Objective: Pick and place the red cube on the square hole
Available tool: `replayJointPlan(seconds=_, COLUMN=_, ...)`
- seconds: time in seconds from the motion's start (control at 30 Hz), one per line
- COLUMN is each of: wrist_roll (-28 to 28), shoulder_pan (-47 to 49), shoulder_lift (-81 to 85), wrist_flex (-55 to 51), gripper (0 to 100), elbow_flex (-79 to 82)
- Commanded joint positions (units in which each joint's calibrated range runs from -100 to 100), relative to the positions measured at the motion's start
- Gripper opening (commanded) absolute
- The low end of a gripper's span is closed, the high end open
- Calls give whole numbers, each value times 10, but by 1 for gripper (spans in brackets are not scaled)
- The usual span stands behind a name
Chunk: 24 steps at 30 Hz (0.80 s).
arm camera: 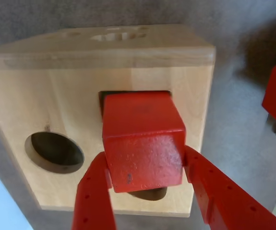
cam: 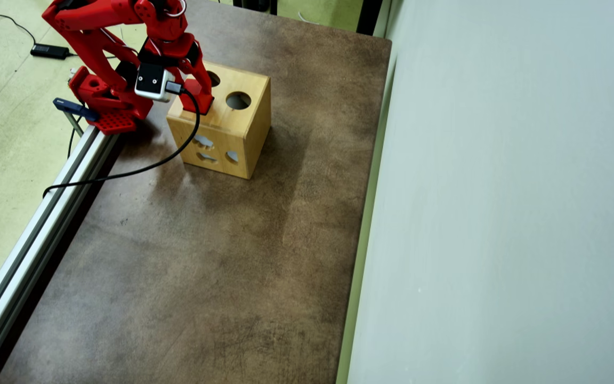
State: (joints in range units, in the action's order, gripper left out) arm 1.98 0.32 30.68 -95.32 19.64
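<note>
The red gripper (arm camera: 147,184) is clamping the red cube (arm camera: 142,141) between its two fingers (arm camera: 94,196), holding it right over the square hole (arm camera: 102,99) in the top face of the wooden shape-sorter box (arm camera: 42,105); only a dark sliver of that hole is showing past the cube's far edge. A round hole (arm camera: 55,152) is sitting to the left in the wrist view. From overhead, the arm (cam: 120,32) is leaning over the box (cam: 232,133) on the brown table (cam: 221,256). No writing is showing anywhere that I can read.
</note>
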Motion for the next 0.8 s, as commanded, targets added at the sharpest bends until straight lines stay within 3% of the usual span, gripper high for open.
replayJointPlan(seconds=0.0, wrist_roll=-2, shoulder_pan=-28, shoulder_lift=16, wrist_flex=-7, gripper=55, elbow_flex=-4)
replayJointPlan(seconds=0.1, wrist_roll=-2, shoulder_pan=-31, shoulder_lift=17, wrist_flex=-7, gripper=79, elbow_flex=-3)
replayJointPlan(seconds=0.2, wrist_roll=-2, shoulder_pan=-31, shoulder_lift=10, wrist_flex=-7, gripper=95, elbow_flex=-3)
replayJointPlan(seconds=0.77, wrist_roll=0, shoulder_pan=-28, shoulder_lift=10, wrist_flex=-7, gripper=94, elbow_flex=-2)
